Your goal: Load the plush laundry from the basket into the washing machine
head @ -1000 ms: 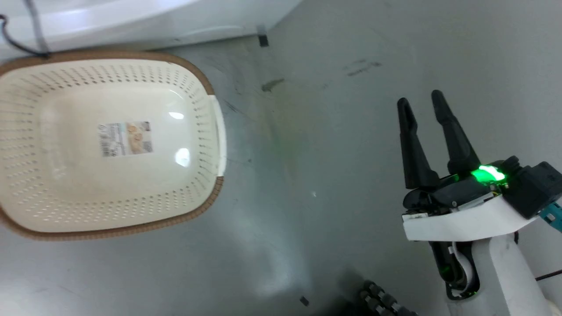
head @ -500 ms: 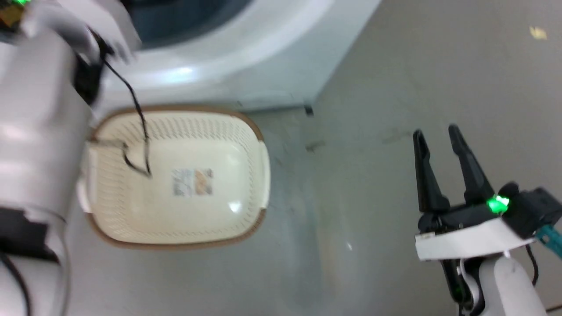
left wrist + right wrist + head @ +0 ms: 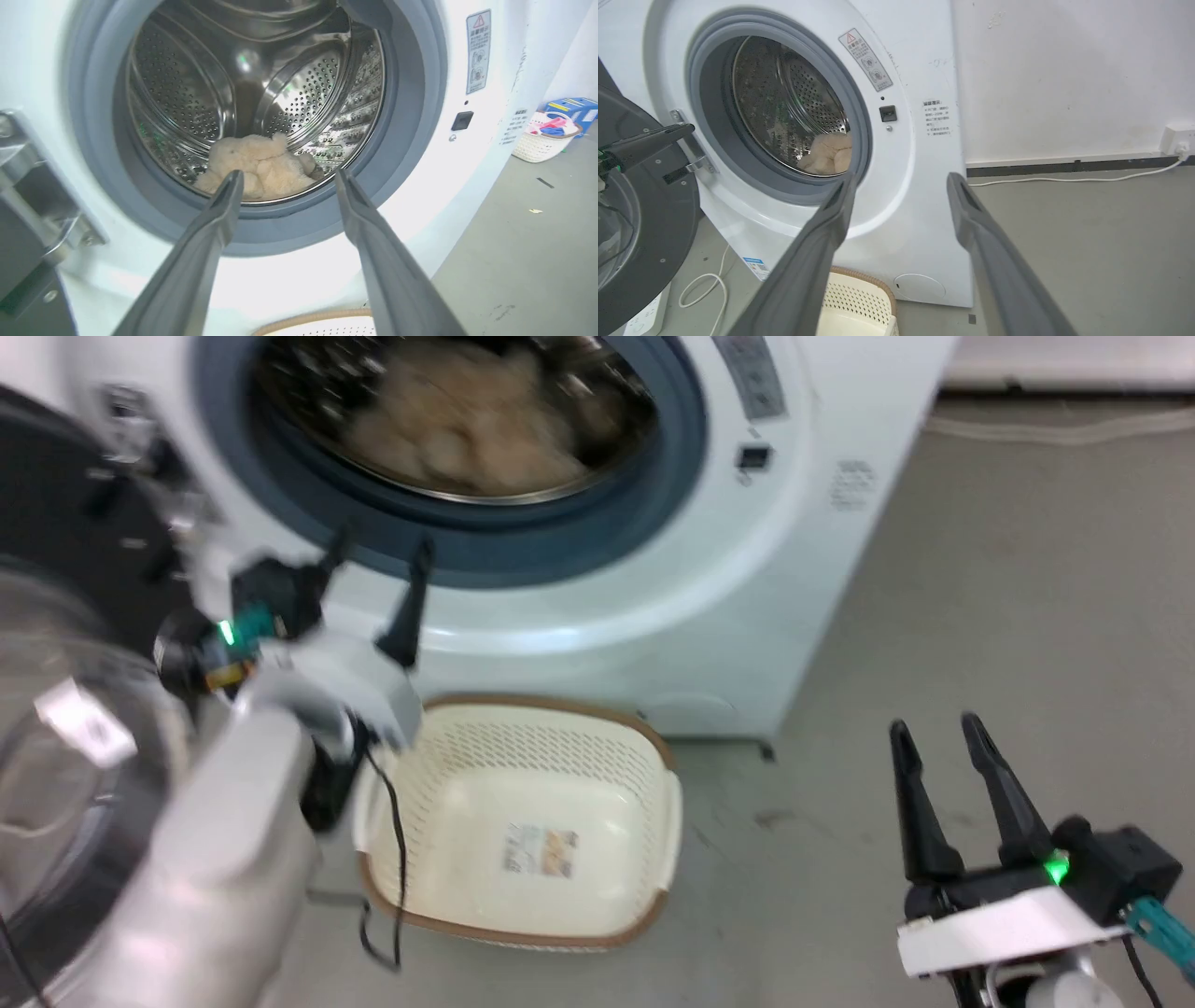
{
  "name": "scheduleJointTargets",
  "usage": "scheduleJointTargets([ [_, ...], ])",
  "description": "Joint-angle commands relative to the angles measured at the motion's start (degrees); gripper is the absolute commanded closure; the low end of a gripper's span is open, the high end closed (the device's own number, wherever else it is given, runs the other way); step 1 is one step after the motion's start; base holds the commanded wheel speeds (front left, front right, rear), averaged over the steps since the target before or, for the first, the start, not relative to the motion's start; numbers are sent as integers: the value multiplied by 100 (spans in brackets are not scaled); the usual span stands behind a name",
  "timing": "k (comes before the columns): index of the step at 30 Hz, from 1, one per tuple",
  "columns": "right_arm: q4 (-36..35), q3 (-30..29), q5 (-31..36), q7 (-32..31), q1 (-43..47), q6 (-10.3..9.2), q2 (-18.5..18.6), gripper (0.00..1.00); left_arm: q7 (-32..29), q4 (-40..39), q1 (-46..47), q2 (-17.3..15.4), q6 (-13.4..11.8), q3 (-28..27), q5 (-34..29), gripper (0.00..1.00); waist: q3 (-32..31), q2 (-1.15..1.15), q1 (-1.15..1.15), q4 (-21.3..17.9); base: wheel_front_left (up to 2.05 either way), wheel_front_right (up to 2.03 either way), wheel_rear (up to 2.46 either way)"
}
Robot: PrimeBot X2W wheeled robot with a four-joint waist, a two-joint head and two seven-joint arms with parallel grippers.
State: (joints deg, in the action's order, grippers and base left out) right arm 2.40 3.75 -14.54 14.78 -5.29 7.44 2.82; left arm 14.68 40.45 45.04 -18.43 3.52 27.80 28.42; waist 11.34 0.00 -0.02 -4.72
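Since the plush laundry [image 3: 261, 163] lies on the bottom of the drum [image 3: 299, 88], at six o'clock of the opening and just behind its lip, and the basket [image 3: 551, 706] stands bare on the floor [image 3: 1027, 569], the loading looks done. The remaining risks, as I judge them, come with pulling away.

The washing machine [image 3: 803, 569] spans ten to one o'clock of the head view. Its door [image 3: 75, 504] hangs open at nine o'clock, close beside the left arm, and a careless swing could knock it. The toy sits far forward, so it could roll onto the gasket [image 3: 411, 154] and be pinched by a closing door. A thin black cable [image 3: 400, 859] from that arm dangles across the basket's rim at seven o'clock and could snag and drag the basket.

The machine is smooth glossy white, and its gasket is a matte grey-blue ring. The door is a black ring around a clear bulging window. The drum is bright perforated steel with raised ribs. The basket is cream plastic, a rounded rectangle with pierced walls and a brown woven-look rim. The plush is shaggy, soft and lumpy.

The left gripper [image 3: 383, 546] is at ten o'clock and the right gripper [image 3: 934, 724] at four. Each spreads its long, dark, tapering fingers wide, holding nothing.
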Motion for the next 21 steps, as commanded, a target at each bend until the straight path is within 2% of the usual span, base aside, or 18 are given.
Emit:
scheduleJointTargets([
  [1,-6,-68,40,22,163,5,6,0,29,-371,-462,-1,-143,-66,-90,0,-526,0,2,496,0,0,0],
  [7,44,-146,-28,22,500,5,6,0,30,-1577,-1910,33,-621,-486,-164,0,-933,0,2,736,0,0,0],
  [8,44,-146,-28,22,500,5,6,0,30,-1577,-1910,33,-621,-486,-164,0,-933,0,2,736,0,0,0],
  [9,32,-143,-9,22,593,5,6,0,30,-1871,-2380,37,-733,-614,-201,0,-1034,0,2,788,0,0,0],
  [10,32,-143,-9,22,593,5,6,0,30,-1871,-2380,37,-733,-614,-201,0,-1034,0,2,788,0,0,0],
  [14,5,-145,74,22,785,5,6,0,31,-2388,-3317,88,-976,-822,-458,0,-1175,0,2,868,0,0,0],
  [21,26,-140,154,22,901,5,6,0,31,-3044,-4142,246,-874,-1223,-663,0,-1256,0,2,820,0,0,0],
])
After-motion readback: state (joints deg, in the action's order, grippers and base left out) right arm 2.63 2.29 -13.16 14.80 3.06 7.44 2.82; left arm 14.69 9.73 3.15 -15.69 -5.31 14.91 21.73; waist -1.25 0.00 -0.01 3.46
